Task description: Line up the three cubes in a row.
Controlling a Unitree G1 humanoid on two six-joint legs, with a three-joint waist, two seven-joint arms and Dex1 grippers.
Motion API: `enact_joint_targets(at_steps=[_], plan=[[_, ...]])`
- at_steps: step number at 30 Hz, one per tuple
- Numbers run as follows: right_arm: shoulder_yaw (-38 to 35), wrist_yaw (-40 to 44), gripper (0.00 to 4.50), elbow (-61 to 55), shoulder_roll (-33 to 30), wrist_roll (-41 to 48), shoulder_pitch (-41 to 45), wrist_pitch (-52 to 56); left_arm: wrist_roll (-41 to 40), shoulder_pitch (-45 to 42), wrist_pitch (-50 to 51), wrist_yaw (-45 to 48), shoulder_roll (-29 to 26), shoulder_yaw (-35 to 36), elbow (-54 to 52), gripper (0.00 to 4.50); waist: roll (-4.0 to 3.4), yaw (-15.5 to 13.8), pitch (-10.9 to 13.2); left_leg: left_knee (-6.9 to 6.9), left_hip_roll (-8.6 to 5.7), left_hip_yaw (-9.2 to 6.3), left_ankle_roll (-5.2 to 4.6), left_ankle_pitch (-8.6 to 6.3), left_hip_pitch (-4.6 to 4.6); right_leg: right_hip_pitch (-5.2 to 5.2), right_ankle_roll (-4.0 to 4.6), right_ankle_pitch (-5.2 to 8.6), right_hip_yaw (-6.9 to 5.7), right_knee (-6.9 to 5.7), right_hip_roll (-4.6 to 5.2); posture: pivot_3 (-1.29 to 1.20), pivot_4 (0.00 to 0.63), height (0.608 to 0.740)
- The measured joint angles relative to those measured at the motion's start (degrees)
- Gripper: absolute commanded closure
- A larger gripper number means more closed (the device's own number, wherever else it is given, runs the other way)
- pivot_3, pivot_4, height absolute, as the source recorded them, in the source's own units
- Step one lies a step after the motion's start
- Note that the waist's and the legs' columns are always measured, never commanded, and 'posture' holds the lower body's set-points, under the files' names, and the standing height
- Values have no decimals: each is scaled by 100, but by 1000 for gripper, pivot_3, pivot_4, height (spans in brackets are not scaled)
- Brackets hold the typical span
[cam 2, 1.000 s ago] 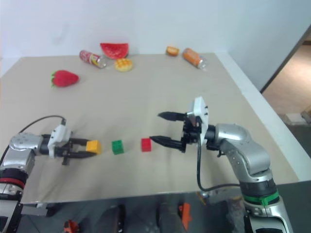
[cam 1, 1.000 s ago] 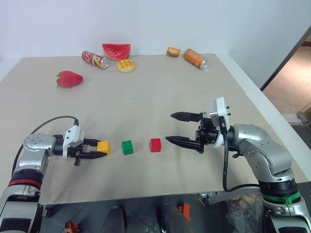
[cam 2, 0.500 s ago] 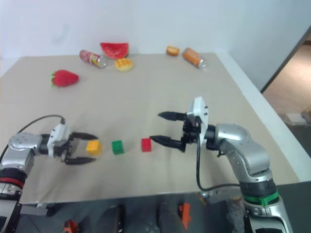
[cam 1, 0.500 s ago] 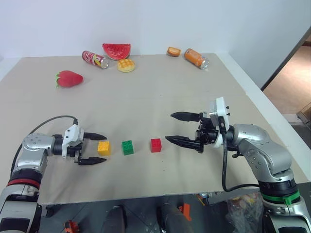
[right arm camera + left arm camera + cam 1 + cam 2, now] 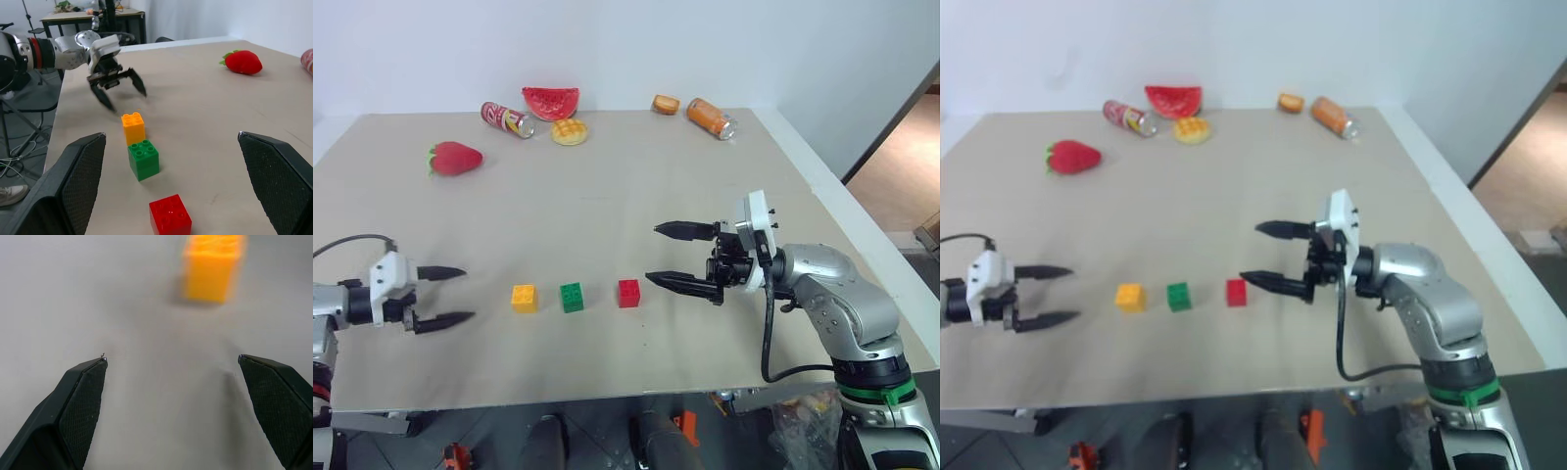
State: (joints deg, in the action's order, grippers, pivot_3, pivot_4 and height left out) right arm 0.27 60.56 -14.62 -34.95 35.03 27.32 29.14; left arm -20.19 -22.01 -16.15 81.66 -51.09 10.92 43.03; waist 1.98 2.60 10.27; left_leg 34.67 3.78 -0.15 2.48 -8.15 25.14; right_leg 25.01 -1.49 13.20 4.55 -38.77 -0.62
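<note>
Your three cubes sit in one straight row near the front of the table (image 5: 636, 196): orange-yellow cube (image 5: 524, 298), green cube (image 5: 572, 297), red cube (image 5: 628, 293), a little unevenly spaced, not touching, studs up. I'd call the row done; nothing left to nudge.

Left gripper (image 5: 443, 296) hangs off to the left of the orange-yellow cube, clear of it, fingers spread wide and empty. It points along the row at the cube, so it reads as a release-and-clear pose, not an approach. In the left wrist view the cube sits beyond the tips, no contact.

Right gripper (image 5: 667, 256) hovers just to the right of the red cube, fingers spread wide, holding nothing. Lower finger is near the red cube but apart from it. Watch that one: a sloppy move of the arm could clip the red cube and break the line.

Containers: two cans lie on their sides at the far edge, a red one (image 5: 505, 119) and an orange one (image 5: 709, 117); you can't tell their contents. Strawberry (image 5: 455, 158), watermelon slice (image 5: 549, 102), waffle toy (image 5: 569, 131) and a small bun-like toy (image 5: 664, 104) are loose near them, well apart from the row.
</note>
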Motion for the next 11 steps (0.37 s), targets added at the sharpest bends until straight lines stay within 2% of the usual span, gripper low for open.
enact_joint_targets(at_steps=[3, 5, 11], plan=[[19, -282, 0, 363, 80, -399, 25, -275, -9, 125, 899, -1287, 24, 385, -256, 63, 5, 7, -3, 1, 1, 1, 0, 0, 0, 0, -2, -1, 0, 1, 0, 0, 150, 740], [3, -692, 0, 895, 208, -816, 17, -572, -113, 484, 1593, -2122, 156, 709, -906, 63, 5, 8, -3, -1, 1, 10, 2, -1, -2, 0, -3, -2, 2, 2, 4, 0, 150, 740], [-697, -2508, 0, 2511, 866, -1454, 11, -993, -674, 1466, 2898, -3946, 1314, 1355, -2879, 63, 5, 3, -3, -9, 1, 13, 4, -1, -1, 4, -29, -15, 5, 0, 1, 0, 150, 740]])
